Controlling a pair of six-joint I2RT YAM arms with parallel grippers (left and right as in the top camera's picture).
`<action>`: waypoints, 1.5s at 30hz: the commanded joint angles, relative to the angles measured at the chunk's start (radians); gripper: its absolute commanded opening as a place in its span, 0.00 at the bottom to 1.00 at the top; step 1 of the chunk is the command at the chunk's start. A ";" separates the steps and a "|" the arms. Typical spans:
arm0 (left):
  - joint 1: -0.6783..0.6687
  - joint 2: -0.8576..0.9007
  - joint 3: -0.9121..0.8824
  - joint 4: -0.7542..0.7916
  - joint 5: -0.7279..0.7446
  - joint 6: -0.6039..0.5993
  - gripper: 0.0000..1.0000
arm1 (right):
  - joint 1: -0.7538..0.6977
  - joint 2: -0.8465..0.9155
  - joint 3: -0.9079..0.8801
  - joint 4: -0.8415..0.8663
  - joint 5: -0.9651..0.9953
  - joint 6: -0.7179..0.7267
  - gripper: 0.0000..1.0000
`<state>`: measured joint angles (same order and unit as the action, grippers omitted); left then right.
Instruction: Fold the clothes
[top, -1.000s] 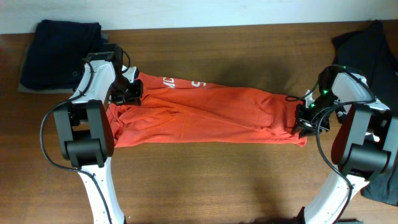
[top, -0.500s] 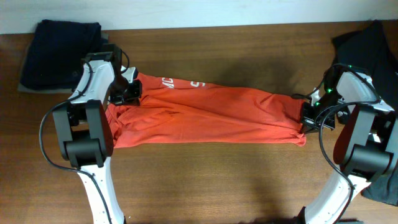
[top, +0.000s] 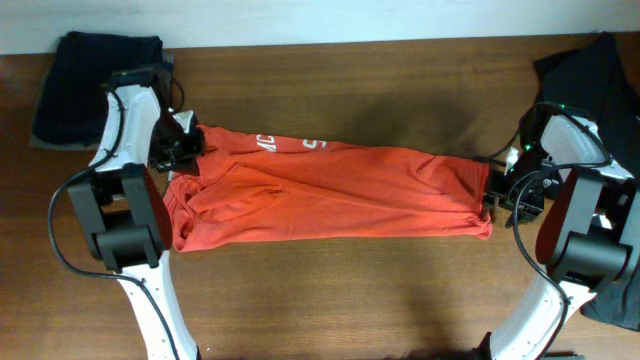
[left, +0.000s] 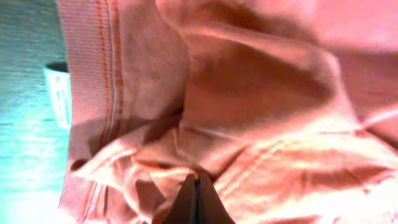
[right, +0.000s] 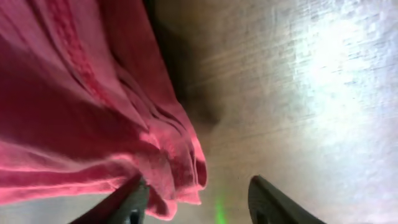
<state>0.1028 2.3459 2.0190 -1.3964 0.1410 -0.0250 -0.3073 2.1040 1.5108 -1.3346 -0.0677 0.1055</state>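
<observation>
The clothes (top: 330, 190), a red-orange T-shirt with white lettering, lie stretched in a long band across the table. My left gripper (top: 185, 146) is shut on bunched fabric at the shirt's left end. In the left wrist view its closed fingertips (left: 196, 182) pinch cloth beside the ribbed collar (left: 93, 93). My right gripper (top: 497, 186) stands open at the right end. In the right wrist view its gripper (right: 198, 183) straddles the loose hem corner (right: 180, 168), which lies against the left finger only.
Dark folded garments (top: 95, 85) sit at the back left corner. A black T-shirt (top: 590, 75) lies at the right edge behind the right arm. Bare wooden table (top: 350, 290) runs along the front.
The left gripper has moved left and up, dragging the collar end with it. The right gripper has opened and let go of the hem.
</observation>
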 joint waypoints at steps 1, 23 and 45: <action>-0.003 0.006 0.062 -0.038 -0.011 -0.008 0.01 | -0.002 -0.009 0.036 -0.020 0.015 0.009 0.58; -0.283 0.012 0.098 0.118 0.176 0.030 0.01 | 0.179 0.053 0.207 0.163 -0.322 -0.124 0.05; -0.273 0.012 -0.109 0.315 0.124 0.017 0.00 | 0.199 0.142 0.182 0.272 -0.140 -0.086 0.05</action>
<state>-0.1745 2.3478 1.9381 -1.0885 0.2729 -0.0013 -0.1013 2.2295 1.6985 -1.0595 -0.2752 0.0086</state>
